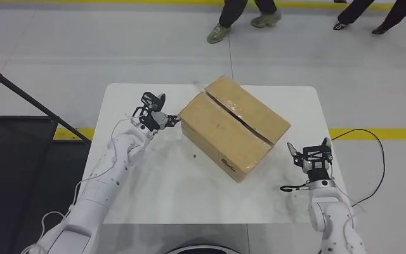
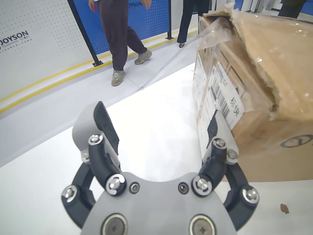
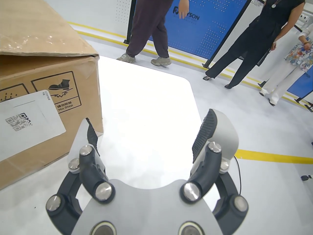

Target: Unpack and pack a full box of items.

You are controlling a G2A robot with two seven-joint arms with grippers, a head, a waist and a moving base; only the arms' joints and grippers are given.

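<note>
Box (image 1: 231,127) of brown cardboard lies turned cornerwise on the white table (image 1: 190,190), towards its far side. Its top flaps are parted by a gap along the middle seam.

From above we see that seam, the plain top and the near side with some dark printing. In the left wrist view we see the box (image 2: 256,62) with a ragged, torn top edge, loose clear tape (image 2: 212,35) hanging at an upper corner, and a barcode label (image 2: 225,96) on its end face. In the right wrist view we see the box (image 3: 36,74) with a white coded sticker (image 3: 29,123) and printed handling symbols on its side.

We find the left claw (image 1: 166,109) (image 2: 157,113) spread open at the labelled end. One finger (image 2: 212,128) is close against that face, though we cannot tell if it touches. The right claw (image 1: 309,147) (image 3: 149,117) is also spread open and holds nothing. It stands near the opposite end, apart from the box.
</note>
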